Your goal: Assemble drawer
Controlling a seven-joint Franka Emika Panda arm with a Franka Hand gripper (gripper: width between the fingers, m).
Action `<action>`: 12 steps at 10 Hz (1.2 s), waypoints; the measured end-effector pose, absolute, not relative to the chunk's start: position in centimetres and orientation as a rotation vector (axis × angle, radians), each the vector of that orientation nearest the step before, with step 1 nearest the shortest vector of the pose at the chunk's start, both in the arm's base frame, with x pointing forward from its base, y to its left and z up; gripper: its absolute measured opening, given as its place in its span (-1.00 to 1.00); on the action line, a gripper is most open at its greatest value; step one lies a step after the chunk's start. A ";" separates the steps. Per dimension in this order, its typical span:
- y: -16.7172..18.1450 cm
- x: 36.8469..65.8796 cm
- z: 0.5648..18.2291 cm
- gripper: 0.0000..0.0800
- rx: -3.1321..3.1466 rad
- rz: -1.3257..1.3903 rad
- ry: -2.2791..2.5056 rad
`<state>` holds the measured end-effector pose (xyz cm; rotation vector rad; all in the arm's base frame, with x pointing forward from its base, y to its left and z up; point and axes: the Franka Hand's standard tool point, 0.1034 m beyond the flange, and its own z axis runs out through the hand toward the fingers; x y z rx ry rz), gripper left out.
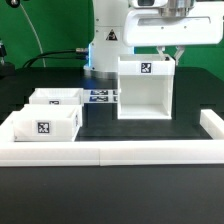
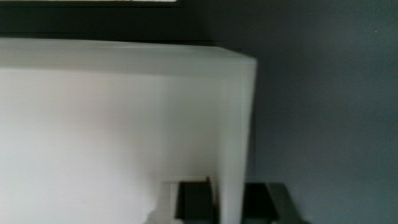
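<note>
The end effector (image 1: 172, 53) is narrowly set, its fingers (image 2: 192, 202) pinching the right side wall of the drawer case (image 1: 147, 90); two trays (image 1: 46, 122) rest beside that case on the tabletop (image 1: 150, 136)

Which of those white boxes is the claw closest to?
The tall case, under the gripper; both low trays lie away on the exterior view's left.

A black table (image 1: 150, 132) fills the middle of the exterior view. A low white border wall (image 1: 120, 152) runs across the lower part of the frame and turns back along the left and right edges. The marker board (image 1: 100, 97) lies flat at centre, partly hidden. A green backdrop (image 1: 40, 25) fills the upper left, with a black cable (image 1: 45, 57) crossing it.
</note>
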<state>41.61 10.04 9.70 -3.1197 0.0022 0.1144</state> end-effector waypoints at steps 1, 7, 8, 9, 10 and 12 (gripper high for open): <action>10.0 41.6 9.7 -0.91 -3.120 0.114 0.002; 9.9 41.9 9.7 -0.91 -3.116 0.112 -0.029; 9.6 42.9 9.7 -0.91 -3.106 0.100 -0.064; 9.5 43.9 9.7 -0.91 -3.103 0.089 -0.058; 9.6 45.2 9.7 -0.91 -3.099 0.078 -0.059; 9.8 47.8 9.8 -0.91 -3.091 0.056 -0.046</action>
